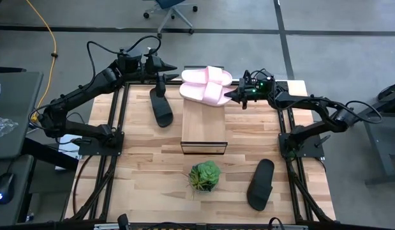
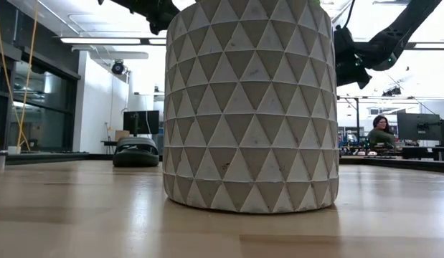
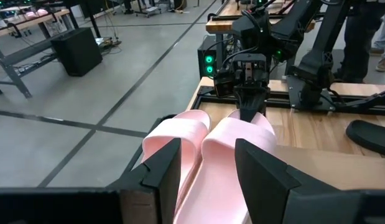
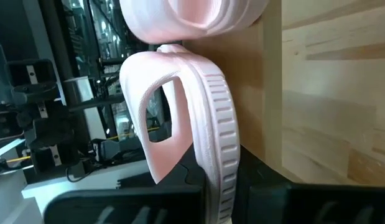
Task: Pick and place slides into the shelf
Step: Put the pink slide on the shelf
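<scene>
Pink slide (image 1: 213, 94) on shelf (image 1: 204, 124), pinched by right tool (image 1: 230, 96); left tool (image 1: 173, 67) spread.

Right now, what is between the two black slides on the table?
From above, the wooden shelf and the green plant sit between the left black slide and the right black slide.

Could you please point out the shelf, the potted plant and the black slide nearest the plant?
shelf (image 1: 203, 124): high view, bare middle of its plank top.
potted plant (image 1: 204, 176): high view, centre of the green leaves.
black slide (image 1: 261, 183): high view, middle of its sole, right of the plant.
</scene>
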Action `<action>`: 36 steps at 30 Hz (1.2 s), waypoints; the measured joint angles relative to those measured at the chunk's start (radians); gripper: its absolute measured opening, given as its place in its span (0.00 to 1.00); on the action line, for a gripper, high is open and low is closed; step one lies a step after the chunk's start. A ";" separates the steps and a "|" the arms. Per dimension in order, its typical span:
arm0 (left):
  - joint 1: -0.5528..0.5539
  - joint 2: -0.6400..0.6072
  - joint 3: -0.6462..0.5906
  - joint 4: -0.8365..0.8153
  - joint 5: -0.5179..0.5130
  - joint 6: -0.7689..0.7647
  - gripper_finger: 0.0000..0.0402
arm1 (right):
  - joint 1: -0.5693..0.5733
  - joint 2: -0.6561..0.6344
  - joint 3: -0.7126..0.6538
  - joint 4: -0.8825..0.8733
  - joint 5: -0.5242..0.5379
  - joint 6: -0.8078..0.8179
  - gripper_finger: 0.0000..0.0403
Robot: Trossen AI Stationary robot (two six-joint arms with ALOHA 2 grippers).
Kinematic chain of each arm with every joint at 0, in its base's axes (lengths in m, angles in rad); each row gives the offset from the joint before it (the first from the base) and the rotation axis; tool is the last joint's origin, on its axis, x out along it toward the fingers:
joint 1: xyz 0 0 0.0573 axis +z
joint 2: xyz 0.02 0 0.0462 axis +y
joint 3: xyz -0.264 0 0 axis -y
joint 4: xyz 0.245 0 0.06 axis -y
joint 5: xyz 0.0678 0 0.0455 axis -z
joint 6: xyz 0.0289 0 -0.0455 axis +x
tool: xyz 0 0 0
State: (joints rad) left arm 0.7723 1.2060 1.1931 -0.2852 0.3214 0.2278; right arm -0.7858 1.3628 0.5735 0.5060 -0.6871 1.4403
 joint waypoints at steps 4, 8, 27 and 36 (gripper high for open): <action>0.000 0.000 0.000 0.000 0.000 0.000 0.34 | 0.000 0.000 0.000 0.000 0.014 0.000 0.01; 0.000 0.000 0.000 0.000 -0.002 0.000 0.34 | 0.000 0.000 0.000 0.000 0.021 0.000 0.01; 0.000 0.000 0.000 0.000 -0.002 0.000 0.34 | 0.000 0.000 0.000 -0.010 0.066 -0.019 0.09; 0.000 0.000 0.000 0.000 -0.002 0.001 0.34 | 0.000 -0.001 0.001 -0.008 0.090 -0.019 0.19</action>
State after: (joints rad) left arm 0.7723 1.2060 1.1931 -0.2855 0.3199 0.2283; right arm -0.7856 1.3621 0.5745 0.4976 -0.5968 1.4214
